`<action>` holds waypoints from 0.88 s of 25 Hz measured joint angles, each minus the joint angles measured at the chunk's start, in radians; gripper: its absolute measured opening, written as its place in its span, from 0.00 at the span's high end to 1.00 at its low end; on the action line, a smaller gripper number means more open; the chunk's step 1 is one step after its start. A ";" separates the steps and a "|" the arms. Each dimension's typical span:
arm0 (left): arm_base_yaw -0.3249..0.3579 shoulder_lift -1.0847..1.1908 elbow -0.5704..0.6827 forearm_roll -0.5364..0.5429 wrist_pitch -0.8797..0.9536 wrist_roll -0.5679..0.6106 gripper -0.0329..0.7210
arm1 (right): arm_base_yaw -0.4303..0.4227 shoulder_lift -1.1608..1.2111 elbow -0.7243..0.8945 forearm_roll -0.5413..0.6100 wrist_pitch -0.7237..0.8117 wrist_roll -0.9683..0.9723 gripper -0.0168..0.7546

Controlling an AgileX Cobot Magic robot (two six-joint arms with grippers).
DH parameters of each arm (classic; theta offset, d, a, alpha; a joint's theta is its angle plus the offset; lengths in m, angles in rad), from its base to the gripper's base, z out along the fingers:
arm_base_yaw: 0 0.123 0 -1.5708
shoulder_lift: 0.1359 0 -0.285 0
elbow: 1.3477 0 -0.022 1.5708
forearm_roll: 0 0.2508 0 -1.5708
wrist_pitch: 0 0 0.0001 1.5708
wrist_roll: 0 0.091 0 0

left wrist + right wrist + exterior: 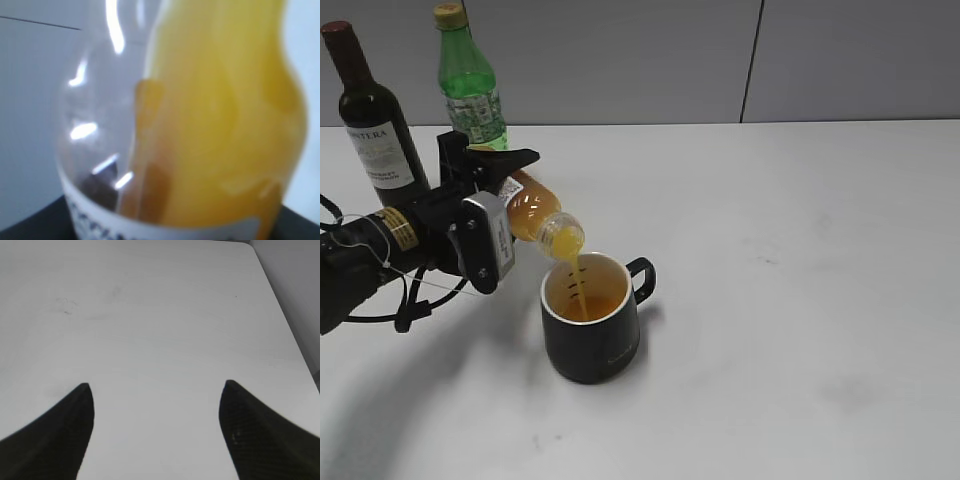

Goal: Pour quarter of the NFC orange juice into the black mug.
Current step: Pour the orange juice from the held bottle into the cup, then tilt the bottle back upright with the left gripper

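My left gripper [498, 190] is shut on the NFC orange juice bottle [542, 215] and holds it tilted, neck down to the right, over the black mug [592, 320]. A thin stream of juice runs from the bottle's open mouth into the mug, which holds some orange liquid; its handle points right. In the left wrist view the bottle [200, 125] fills the frame, blurred, with juice on the right side and its white label at the bottom. My right gripper [156, 387] is open and empty over bare table; it does not show in the exterior view.
A dark wine bottle [372, 115] and a green plastic bottle with a yellow cap [470, 85] stand at the back left, behind my left arm. The white table [800, 260] spreads to the right of the mug. A grey wall stands behind.
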 joint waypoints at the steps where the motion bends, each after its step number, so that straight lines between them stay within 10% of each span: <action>1: 0.000 0.000 0.000 0.000 0.000 0.011 0.33 | 0.000 0.000 0.000 0.000 0.000 0.000 0.21; 22: 0.000 0.000 0.000 -0.002 -0.001 0.044 0.33 | 0.000 0.000 0.000 0.000 0.000 0.000 0.21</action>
